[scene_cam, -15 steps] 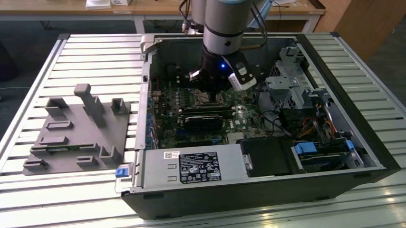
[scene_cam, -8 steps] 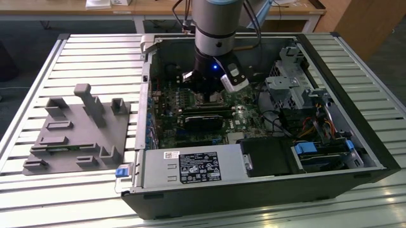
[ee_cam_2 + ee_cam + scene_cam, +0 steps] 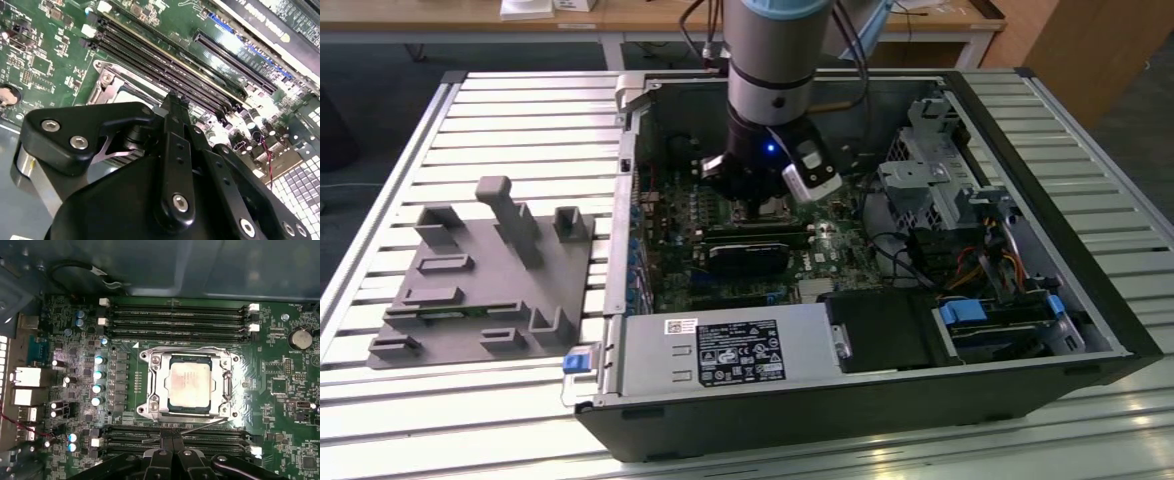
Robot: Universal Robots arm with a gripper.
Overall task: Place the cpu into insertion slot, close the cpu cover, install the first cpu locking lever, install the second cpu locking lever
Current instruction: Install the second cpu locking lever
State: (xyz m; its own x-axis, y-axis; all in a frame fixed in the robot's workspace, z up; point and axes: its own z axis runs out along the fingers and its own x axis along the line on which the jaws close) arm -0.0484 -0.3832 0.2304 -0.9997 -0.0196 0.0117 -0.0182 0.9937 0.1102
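— Where is the arm (image 3: 771,80) standing?

— Straight up and down over the open computer case (image 3: 1067,330), its wrist sunk among the parts inside. The gripper (image 3: 763,205) hangs just above the green motherboard (image 3: 280,390), close to the socket. In the first wrist view, the gripper (image 3: 172,452) sits near the memory slots (image 3: 175,320) that run beside the socket.

— And the fingers?

— Drawn together, tips meeting, and nothing sits between them. In the second wrist view, the fingers (image 3: 172,117) form one narrow black point aimed at the board.

— The cpu?

— The cpu (image 3: 189,381) lies flat in the insertion slot (image 3: 172,407), pale metal top upward. The cpu cover (image 3: 156,385) lies down around it, its silvery frame bordering the chip on every side. A thin locking lever (image 3: 200,426) slants out from the frame's edge toward the gripper; whether it is latched, I cannot tell.

— Anything outside the case?

— A grey fixture block (image 3: 480,270) rests on the slatted counter (image 3: 520,130), well apart, at the exterior view's left.
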